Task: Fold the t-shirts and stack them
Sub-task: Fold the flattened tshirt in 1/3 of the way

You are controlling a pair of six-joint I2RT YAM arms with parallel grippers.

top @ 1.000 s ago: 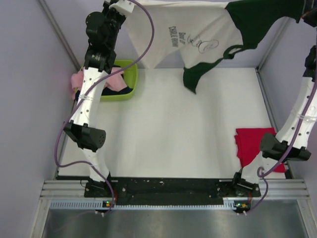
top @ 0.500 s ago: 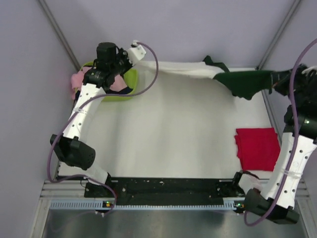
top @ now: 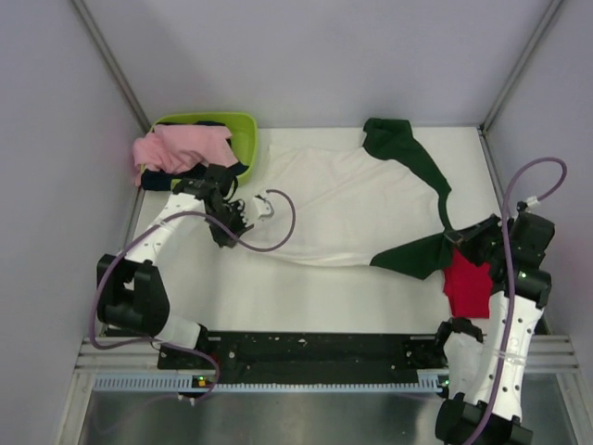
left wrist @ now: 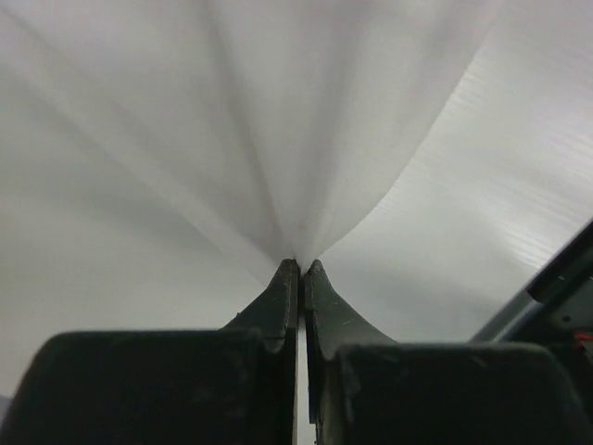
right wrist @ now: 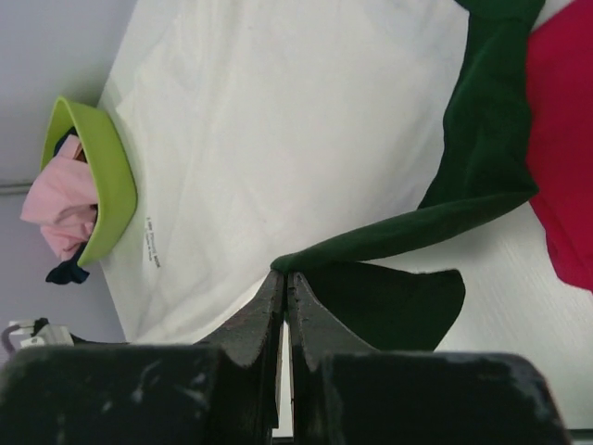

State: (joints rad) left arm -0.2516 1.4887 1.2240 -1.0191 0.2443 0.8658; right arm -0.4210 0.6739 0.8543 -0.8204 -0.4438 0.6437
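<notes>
The white t-shirt (top: 343, 209) with dark green sleeves (top: 412, 255) lies spread flat across the middle of the table, with no cartoon print showing. My left gripper (top: 232, 229) is shut on its white left edge (left wrist: 301, 185), low at the table. My right gripper (top: 460, 239) is shut on the edge of the near green sleeve (right wrist: 408, 232). The red t-shirt (top: 466, 286) lies folded at the right edge, partly under the green sleeve and my right arm. It also shows in the right wrist view (right wrist: 565, 139).
A lime-green basket (top: 243, 125) stands at the back left, holding pink cloth (top: 176, 148) and dark cloth. It also shows in the right wrist view (right wrist: 104, 176). Frame posts rise at the table's back corners. The arm-base rail runs along the near edge.
Both arms have come down and toward the near side. The white shirt went from hanging stretched in the air at the back to lying flat on the table. Its sleeve now overlaps the red shirt.
</notes>
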